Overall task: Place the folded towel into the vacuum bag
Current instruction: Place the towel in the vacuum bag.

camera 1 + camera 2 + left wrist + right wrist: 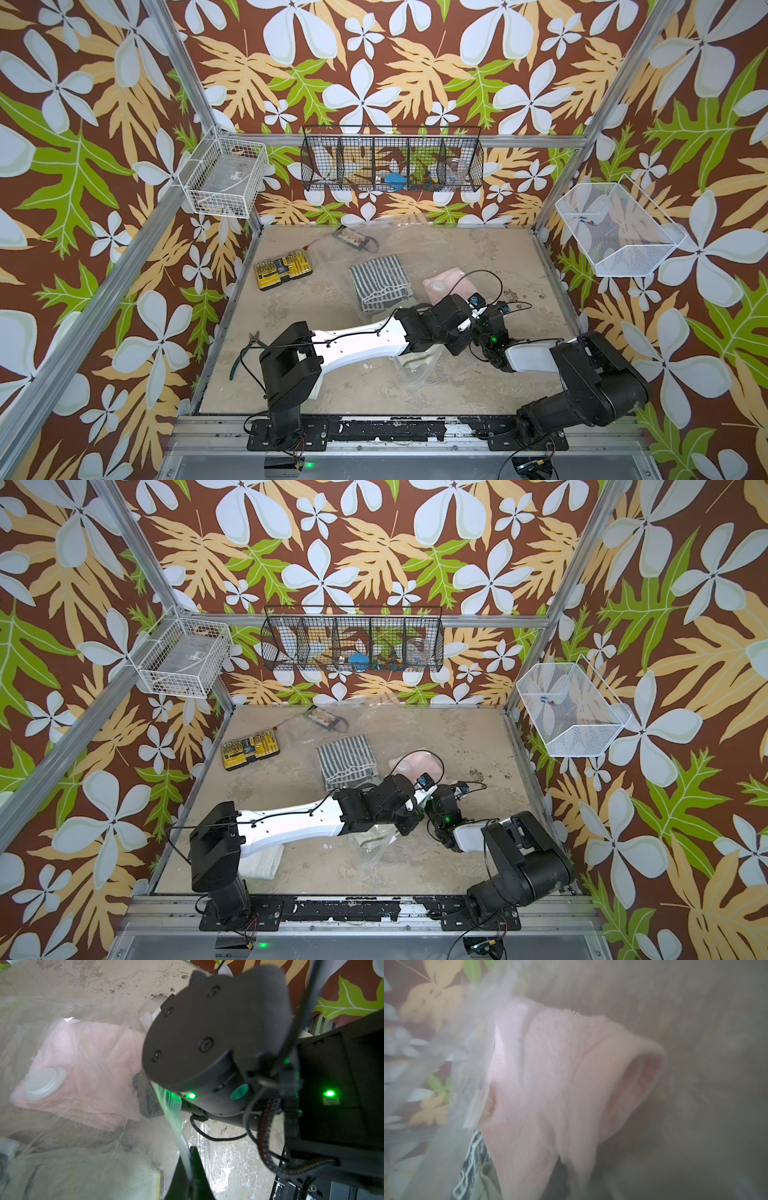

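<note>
- The vacuum bag (415, 370) lies crumpled across the middle of the tabletop (332, 382), its clear plastic running from the far edge towards the front edge.
- The pink folded towel (446, 282) sits right of the tabletop's centre. In the left wrist view it shows through the bag's plastic (93, 1068), with the round white valve disc (44, 1082) lying over it.
- The left tool (188, 1165) is closed tight on the bag's pale edge strip, which runs up between its fingers.
- One dark finger of the right tool (147, 1097) shows at the pink towel's edge. Its jaws are nearly shut, though the right wrist view is blurred and filled by the towel (560, 1084).
- A striped towel (380, 282) lies just beside the pink one, towards the centre.
- A yellow bit set (283, 268) sits near the left edge, and green-handled pliers (245, 353) lie towards the front left corner.
- A cream towel (262, 862) lies under the left arm.
</note>
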You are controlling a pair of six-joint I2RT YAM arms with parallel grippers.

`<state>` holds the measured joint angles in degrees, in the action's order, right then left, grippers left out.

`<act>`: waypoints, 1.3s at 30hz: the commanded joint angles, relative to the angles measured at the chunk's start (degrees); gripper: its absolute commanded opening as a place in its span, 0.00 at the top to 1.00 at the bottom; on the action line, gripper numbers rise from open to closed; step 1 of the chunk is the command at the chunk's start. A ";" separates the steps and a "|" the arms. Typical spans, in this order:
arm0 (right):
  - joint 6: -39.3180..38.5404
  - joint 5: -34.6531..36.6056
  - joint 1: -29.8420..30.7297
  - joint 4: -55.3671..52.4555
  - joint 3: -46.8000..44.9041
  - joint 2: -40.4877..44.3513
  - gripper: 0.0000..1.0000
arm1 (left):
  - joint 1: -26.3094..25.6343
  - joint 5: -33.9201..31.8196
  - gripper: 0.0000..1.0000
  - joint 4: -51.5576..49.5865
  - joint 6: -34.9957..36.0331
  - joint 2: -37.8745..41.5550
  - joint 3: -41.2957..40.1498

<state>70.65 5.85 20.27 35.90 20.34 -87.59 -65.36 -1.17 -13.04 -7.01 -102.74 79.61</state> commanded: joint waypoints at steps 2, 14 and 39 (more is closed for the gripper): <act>-3.15 1.40 0.12 5.27 2.51 -3.17 0.84 | -0.29 1.92 1.00 0.74 0.93 -0.18 0.94; -5.64 -2.31 0.27 16.59 6.53 -9.62 0.84 | -0.29 1.86 1.00 0.29 1.29 0.04 1.64; -6.29 -6.94 -0.80 3.38 10.66 -9.03 0.45 | -0.24 -0.32 0.85 0.89 0.29 1.73 -1.36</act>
<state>65.47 -1.67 19.49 42.65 32.10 -98.65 -65.41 -2.94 -13.65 -6.31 -101.67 78.74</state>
